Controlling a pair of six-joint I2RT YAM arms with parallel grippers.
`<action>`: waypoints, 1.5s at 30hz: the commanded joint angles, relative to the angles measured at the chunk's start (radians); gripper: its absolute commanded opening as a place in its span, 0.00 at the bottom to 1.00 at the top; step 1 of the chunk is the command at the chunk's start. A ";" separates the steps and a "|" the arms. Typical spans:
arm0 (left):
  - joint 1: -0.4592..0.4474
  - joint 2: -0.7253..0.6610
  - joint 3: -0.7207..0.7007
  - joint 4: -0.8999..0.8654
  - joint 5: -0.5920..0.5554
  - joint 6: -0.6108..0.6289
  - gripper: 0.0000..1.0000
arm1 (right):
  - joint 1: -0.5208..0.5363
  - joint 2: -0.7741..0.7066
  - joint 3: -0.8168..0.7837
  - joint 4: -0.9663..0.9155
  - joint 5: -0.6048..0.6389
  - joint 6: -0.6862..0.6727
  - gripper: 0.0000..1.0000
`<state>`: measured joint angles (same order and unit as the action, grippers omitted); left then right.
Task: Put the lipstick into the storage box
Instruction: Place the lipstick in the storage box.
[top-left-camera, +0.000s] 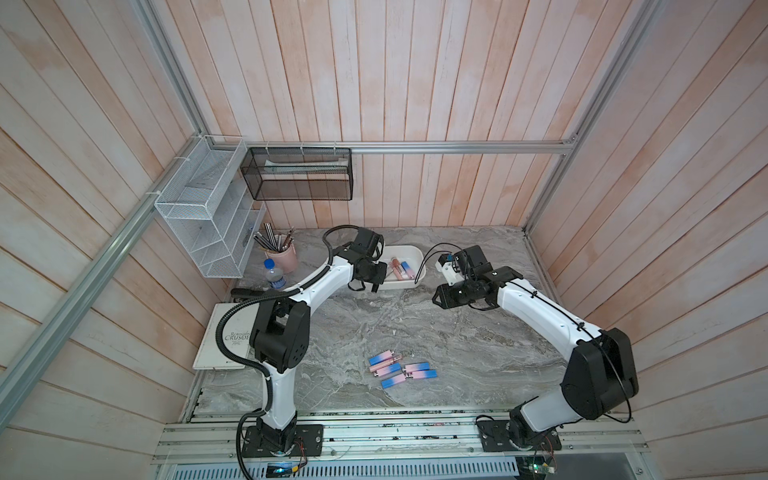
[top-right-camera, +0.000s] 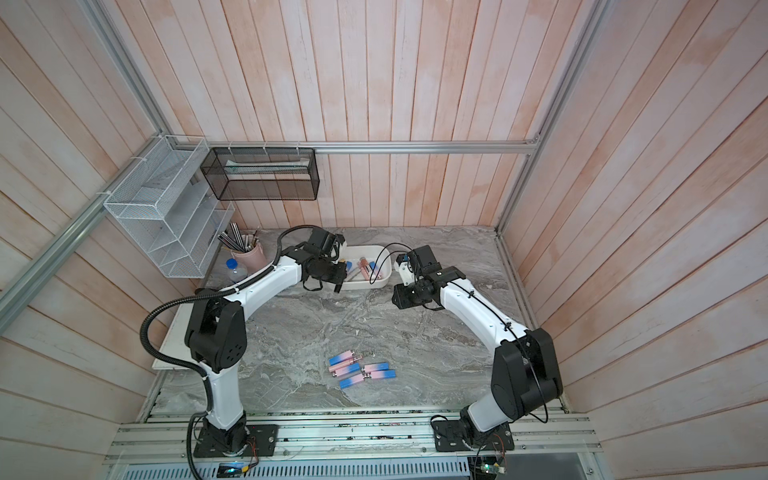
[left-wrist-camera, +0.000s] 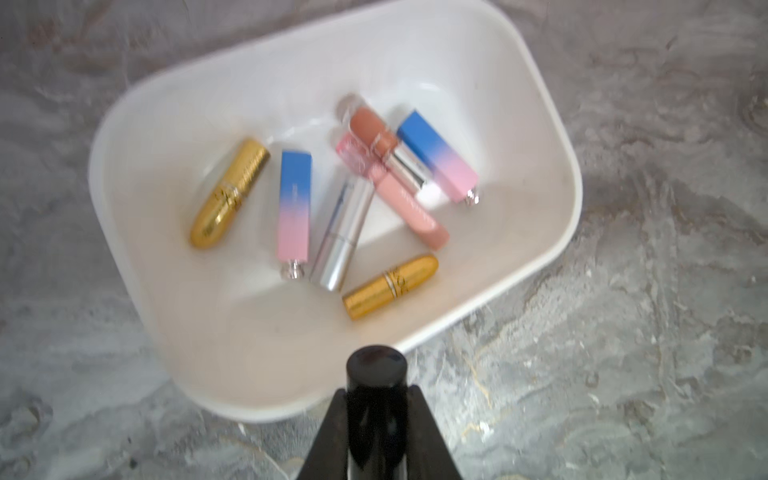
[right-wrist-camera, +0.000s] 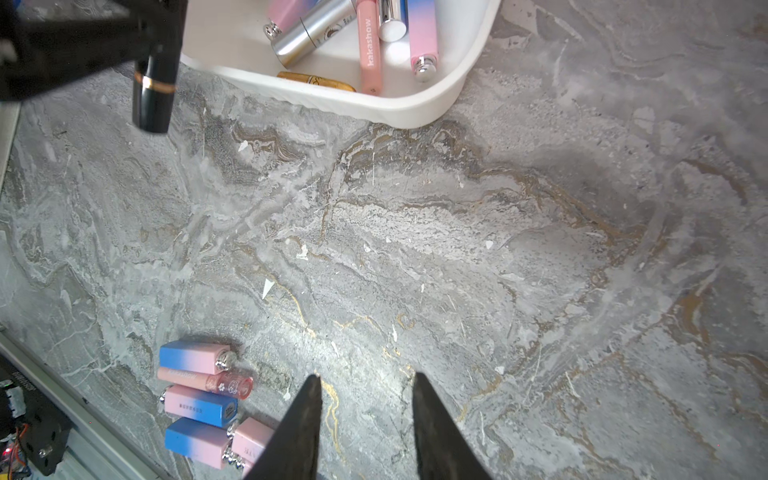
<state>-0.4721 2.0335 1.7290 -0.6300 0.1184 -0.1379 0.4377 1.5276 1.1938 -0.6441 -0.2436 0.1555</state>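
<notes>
White wire mesh forms the rack (top-left-camera: 199, 208) on the left wall, with a black mesh basket (top-left-camera: 299, 174) hung from the rear rail beside it. Below stand a pink cup (top-left-camera: 286, 259) of pencils and a clear, blue-capped bottle (top-left-camera: 274, 277). A white book (top-left-camera: 220, 336) lies flat, its cover partly hidden by the left arm. The left tool (left-wrist-camera: 376, 392) is clamped on a glossy black lipstick (right-wrist-camera: 153, 91), a round cylinder with a thin gold band, held at the near rim of the storage box (left-wrist-camera: 232, 340); whether it hangs over the rim or just outside cannot be determined. The box is smooth white plastic, oblong with rounded corners, resting on the grey veined bench (right-wrist-camera: 457, 249); the left arm covers its left end in both top views. Inside, overlapping, lie two gold bullet-shaped cases (left-wrist-camera: 228, 195), two square blue-to-pink cases (left-wrist-camera: 295, 203), a silver tube (left-wrist-camera: 343, 232) and pink gloss tubes (left-wrist-camera: 409, 208); the left wrist view is soft and their lettering illegible there. A cluster of lipsticks (top-left-camera: 401, 370) lies towards the bench's front edge, well apart from the box. The right tool (right-wrist-camera: 365, 376) hangs over bare bench, jaws parted, nothing between them.
</notes>
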 joint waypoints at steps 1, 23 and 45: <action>0.020 0.091 0.163 0.007 -0.011 0.042 0.02 | -0.001 -0.024 -0.013 -0.012 0.012 0.010 0.38; 0.085 0.310 0.316 0.093 0.071 0.015 0.22 | -0.064 0.058 0.090 -0.063 0.029 -0.015 0.38; 0.008 -0.297 -0.395 0.212 0.094 0.050 0.71 | -0.072 -0.002 0.006 -0.030 -0.003 -0.003 0.38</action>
<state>-0.4248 1.8194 1.4487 -0.4637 0.2043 -0.1081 0.3695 1.5555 1.2186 -0.6773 -0.2306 0.1535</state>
